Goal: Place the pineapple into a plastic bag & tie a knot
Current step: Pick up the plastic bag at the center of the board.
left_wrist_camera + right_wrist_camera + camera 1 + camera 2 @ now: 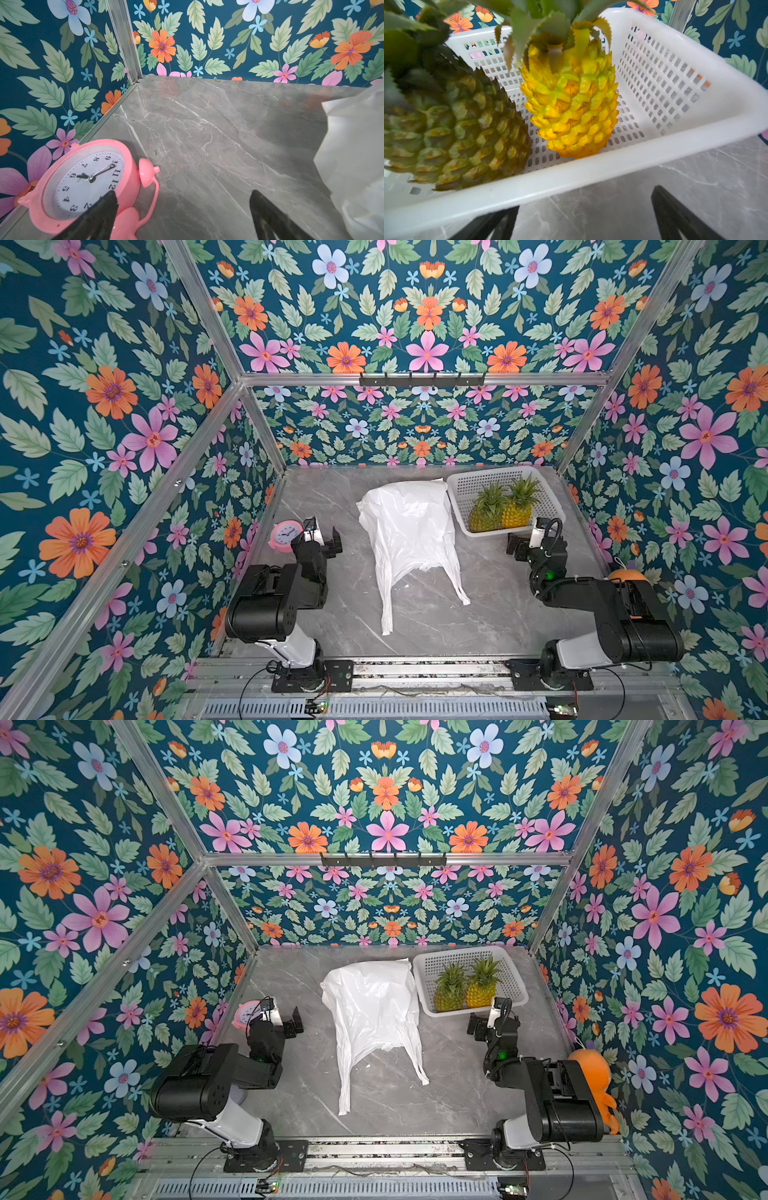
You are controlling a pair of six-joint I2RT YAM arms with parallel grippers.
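The left fingers (99, 218) are spread wide over the desk (207, 135), holding nothing, beside a pink alarm clock (87, 182). The right fingers (675, 220) gape too, just short of the white basket (591, 172) with a green pineapple (456, 135) and a yellow pineapple (571, 104). The plastic bag (409, 522) lies mid-desk, straps loose.

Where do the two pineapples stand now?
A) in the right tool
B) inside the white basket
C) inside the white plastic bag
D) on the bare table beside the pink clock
B: the green pineapple and the yellow pineapple both stand side by side inside the white basket.
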